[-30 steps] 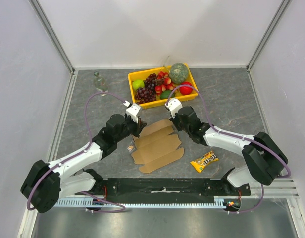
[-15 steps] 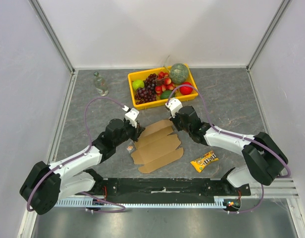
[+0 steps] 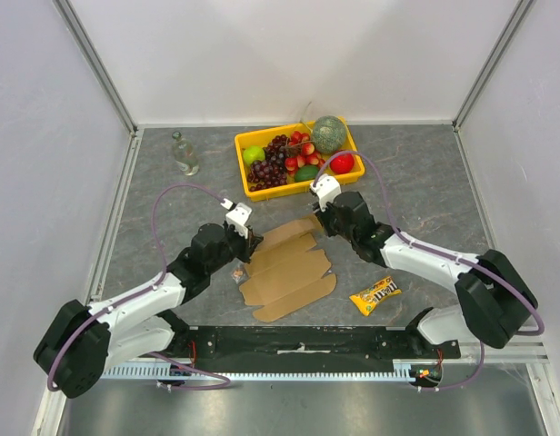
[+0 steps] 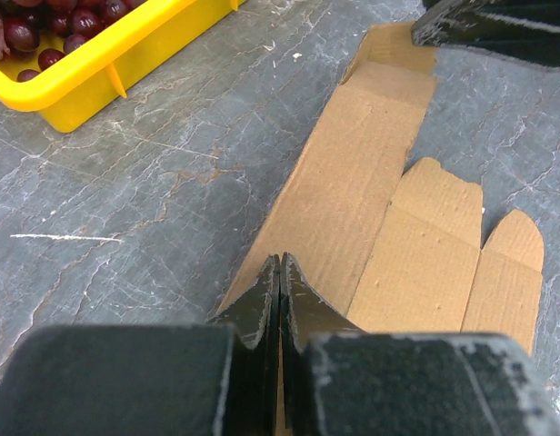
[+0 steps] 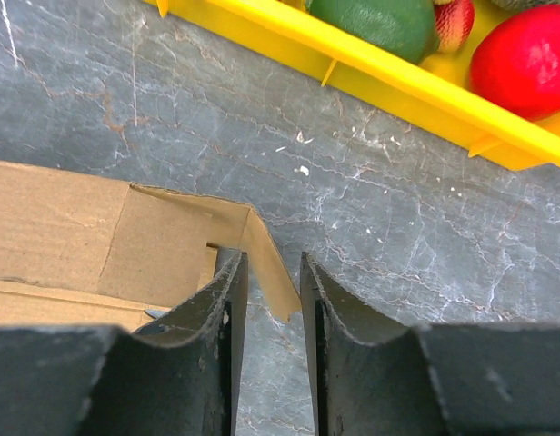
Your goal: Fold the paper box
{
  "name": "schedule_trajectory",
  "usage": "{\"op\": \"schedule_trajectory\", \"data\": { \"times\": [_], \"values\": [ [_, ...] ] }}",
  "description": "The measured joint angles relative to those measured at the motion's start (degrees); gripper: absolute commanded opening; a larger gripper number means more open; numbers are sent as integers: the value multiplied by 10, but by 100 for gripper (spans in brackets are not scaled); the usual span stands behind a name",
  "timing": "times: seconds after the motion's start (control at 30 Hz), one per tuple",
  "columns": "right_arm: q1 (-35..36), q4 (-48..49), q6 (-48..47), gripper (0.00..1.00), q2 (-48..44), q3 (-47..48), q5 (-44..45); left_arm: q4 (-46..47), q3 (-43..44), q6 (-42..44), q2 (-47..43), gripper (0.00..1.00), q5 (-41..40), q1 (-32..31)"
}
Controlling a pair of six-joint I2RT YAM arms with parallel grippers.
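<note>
Nearest, right of centre, a yellow candy packet (image 3: 375, 294) lies on the grey table (image 3: 425, 182). Just left of it the paper box (image 3: 289, 271) is spread flat as a die-cut sheet in the middle of the table, between the two arms.

The left arm extends from the near left corner, stretched low and angled toward the far right, with its wrist over the sheet's left edge. The left gripper (image 4: 280, 269) has its fingertips pressed together right at that edge. Whether any cardboard is caught between them cannot be told.

The right arm extends from the near right with its elbow bent, pointing at the sheet's far right corner. The right gripper (image 5: 269, 259) has its jaws apart, with a raised corner flap standing in the gap, not squeezed.

Farther back sits a yellow tray (image 3: 275, 190) of fruit, and at the far left a small bottle (image 3: 183, 153).
</note>
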Motion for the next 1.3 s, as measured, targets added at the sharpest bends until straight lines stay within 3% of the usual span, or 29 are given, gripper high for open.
{"op": "schedule_trajectory", "data": {
  "times": [0.13, 0.43, 0.77, 1.3],
  "values": [
    [-1, -7, 13, 31, -23, 6, 0, 7, -10, -3, -11, 2, -9, 0],
    [-1, -26, 47, 0, -37, 40, -39, 23, -24, -6, -18, 2, -12, 0],
    [-1, -63, 78, 0, 42, 85, -90, 31, -28, -8, -18, 2, -12, 0],
    [-1, -76, 99, 0, 46, 80, -118, 33, -28, -9, -16, 2, -11, 0]
  ]
}}
